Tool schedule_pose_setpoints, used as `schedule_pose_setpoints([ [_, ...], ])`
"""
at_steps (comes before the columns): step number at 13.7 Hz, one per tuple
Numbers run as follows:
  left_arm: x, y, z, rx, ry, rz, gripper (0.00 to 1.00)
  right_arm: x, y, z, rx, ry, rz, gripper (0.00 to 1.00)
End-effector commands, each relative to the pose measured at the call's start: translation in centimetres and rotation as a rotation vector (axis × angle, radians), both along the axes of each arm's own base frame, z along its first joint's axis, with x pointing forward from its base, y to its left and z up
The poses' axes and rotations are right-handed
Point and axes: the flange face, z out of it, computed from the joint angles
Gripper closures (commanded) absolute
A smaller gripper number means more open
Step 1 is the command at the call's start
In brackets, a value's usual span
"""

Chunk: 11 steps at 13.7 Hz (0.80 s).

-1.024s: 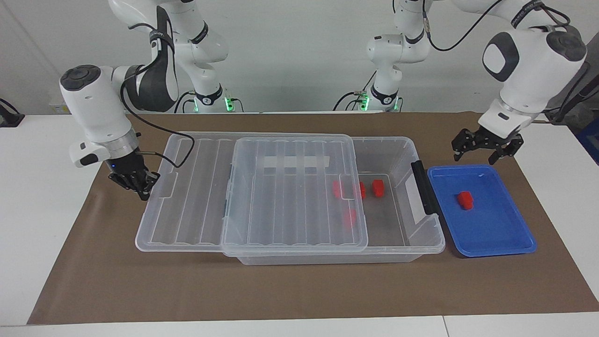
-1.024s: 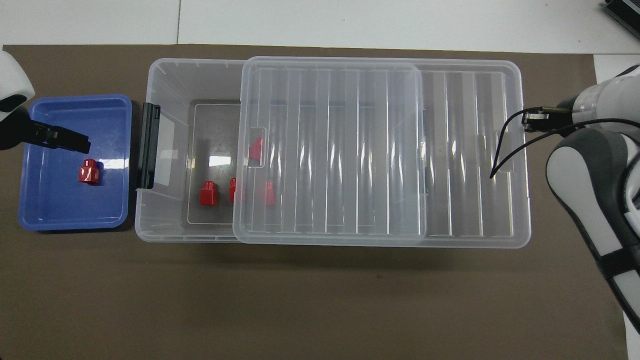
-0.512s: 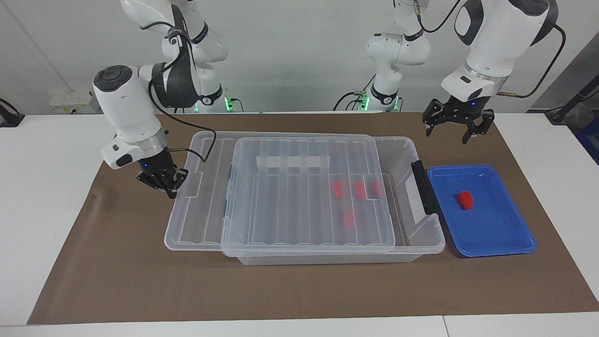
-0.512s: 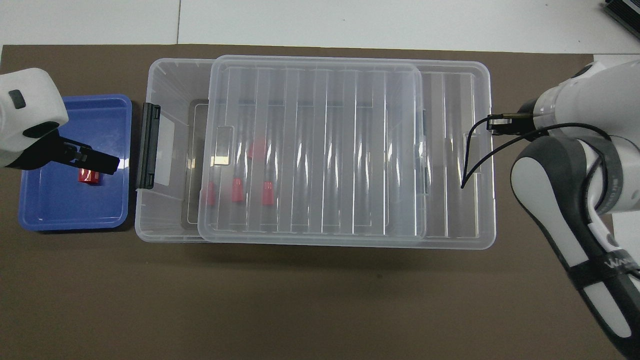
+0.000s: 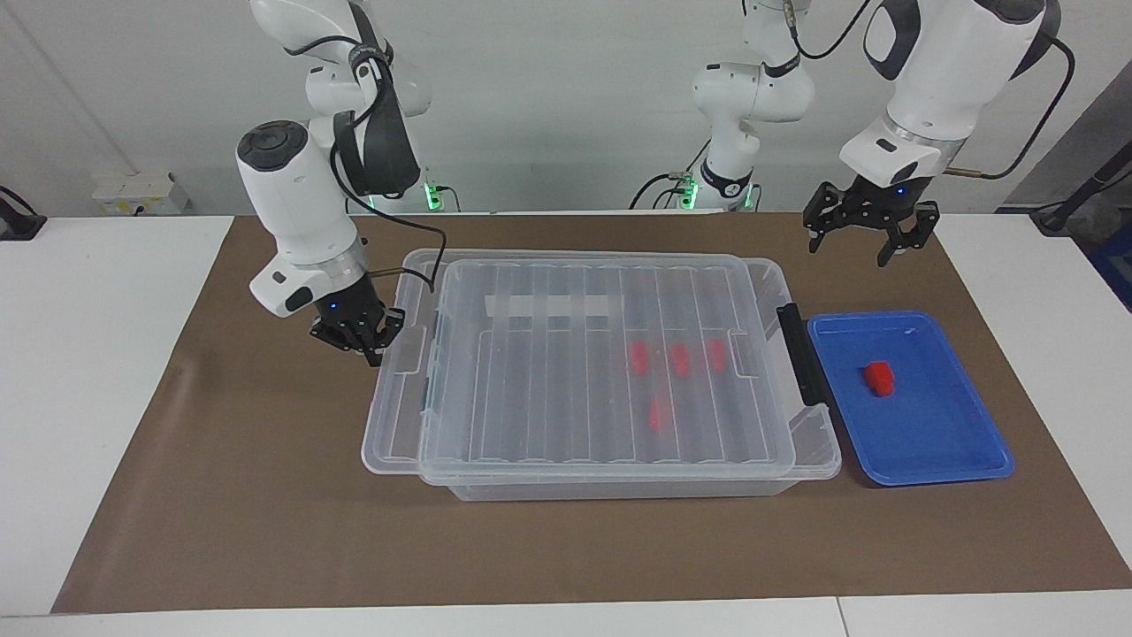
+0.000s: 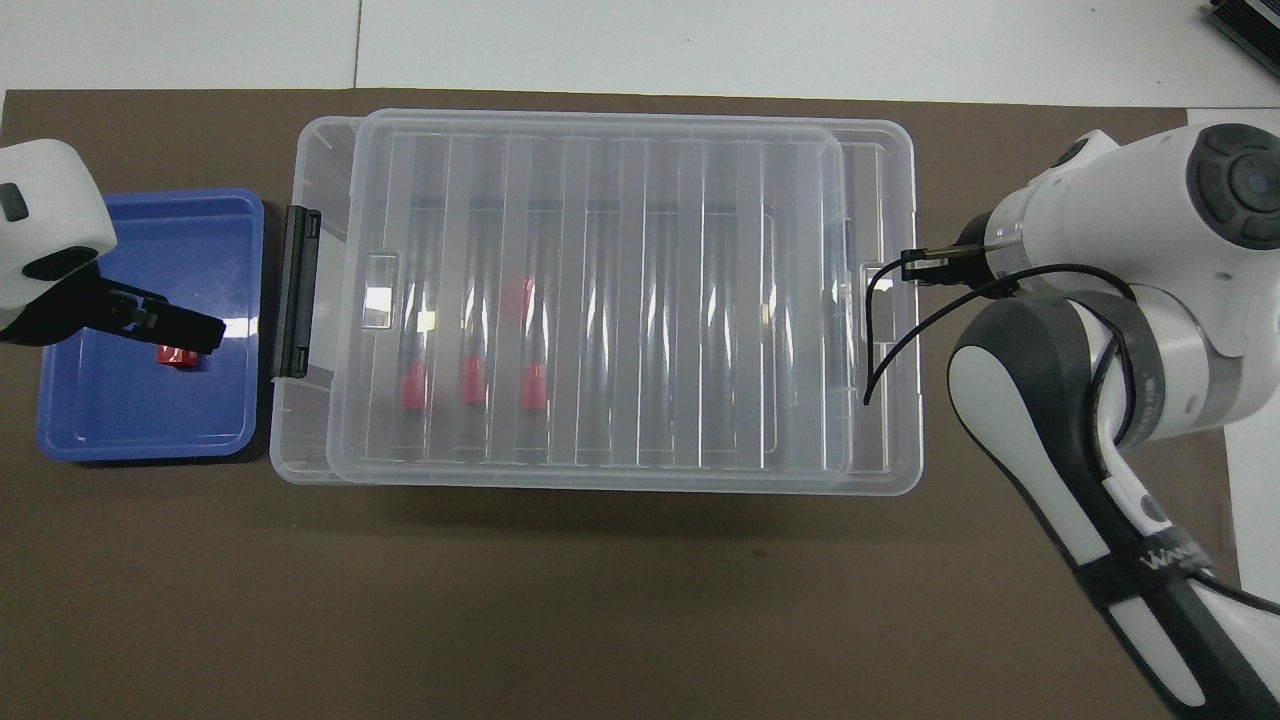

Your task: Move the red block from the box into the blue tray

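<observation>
Red block (image 5: 879, 378): one small bright red piece lying on the floor of the blue tray (image 5: 964, 460), toward the tray's edge nearer the robots. The blue tray rests on the brown mat (image 5: 221, 495) of the worktop (image 5: 80, 372), just beside the black handle (image 5: 800, 354) at the end of the clear plastic box (image 5: 619, 487), toward the left arm's end of the worktop.

Box: large transparent bin with a ribbed transparent lid (image 5: 548, 398) lying over nearly the whole opening. The lid overhangs the box's end toward the right arm's base, and a narrow strip by the black handle is uncovered. Four more red blocks (image 5: 679, 359) show through the lid, inside the box, in the half nearer the black handle: three in a row, and a fourth farther from the robots than that row. A white strip (image 5: 548, 305) shows through the lid, nearer the robots than the blocks.

Right end effector (image 5: 367, 341): low at the lid's overhanging end, fingertips drawn together at the lid's small tab (image 5: 409, 347); whether it grips the tab cannot be told.

Left end effector (image 5: 871, 234): raised in the air, fingers spread wide and holding nothing. In the overhead view (image 6: 185, 333) it covers part of the blue tray, with the red block (image 6: 178, 354) partly hidden beneath it.
</observation>
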Motion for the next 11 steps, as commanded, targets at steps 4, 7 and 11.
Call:
schedule_pose_setpoints([
  [4,-0.6,0.3,0.1,0.024,0.0,0.0,0.0,-0.8,2.5,-0.1,0.025,0.021,0.05,1.0],
  [7,-0.6,0.5,0.2,0.024,-0.001,0.003,0.0,-1.0,3.0,-0.1,0.026,0.021,0.059,1.0],
  [11,-0.5,1.0,0.1,0.027,0.0,0.014,0.0,-1.2,4.0,-0.1,0.028,0.026,0.076,1.0],
])
